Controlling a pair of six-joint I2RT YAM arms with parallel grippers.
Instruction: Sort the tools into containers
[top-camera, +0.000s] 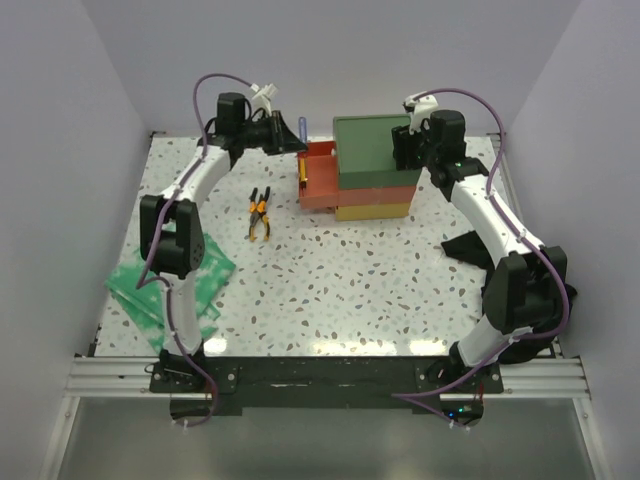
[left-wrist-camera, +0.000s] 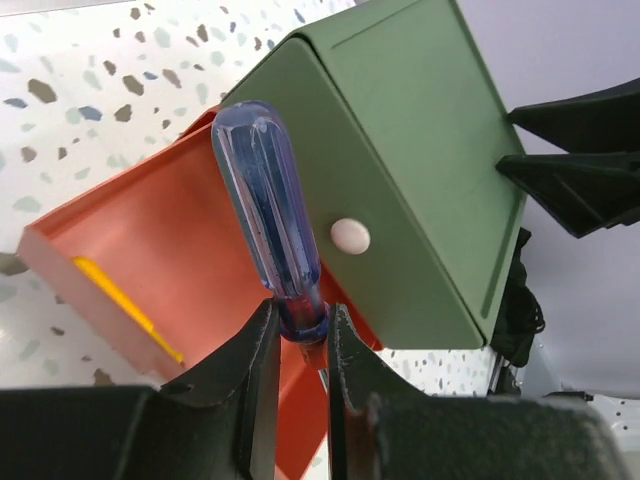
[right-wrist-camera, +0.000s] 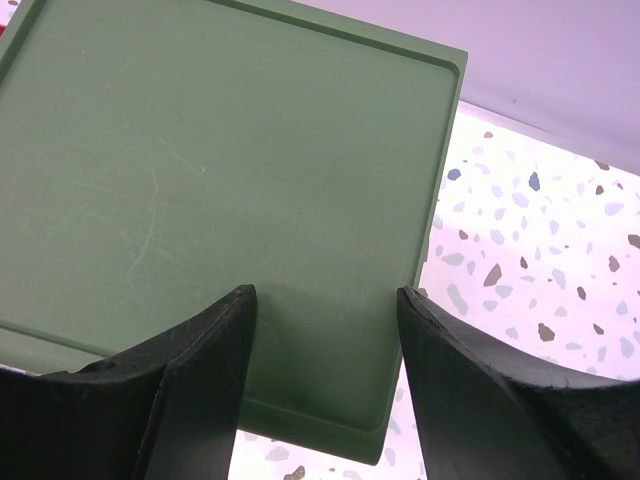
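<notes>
My left gripper (left-wrist-camera: 298, 325) is shut on the base of a blue translucent screwdriver handle (left-wrist-camera: 268, 210) and holds it above the pulled-out red-orange middle drawer (left-wrist-camera: 150, 250). In the top view that gripper (top-camera: 290, 136) is just left of the drawer stack's dark green top (top-camera: 372, 148). Orange-and-black pliers (top-camera: 260, 213) lie on the table left of the stack. My right gripper (right-wrist-camera: 325, 300) is open and empty over the green top (right-wrist-camera: 200, 170), near its right edge. No silver wrenches are in view.
The yellow bottom drawer (top-camera: 372, 211) is closed. A yellow strip (left-wrist-camera: 125, 310) shows at the open drawer's front. A green-and-white cloth (top-camera: 165, 285) lies at the near left and a black cloth (top-camera: 468, 245) at the right. White walls enclose the speckled table.
</notes>
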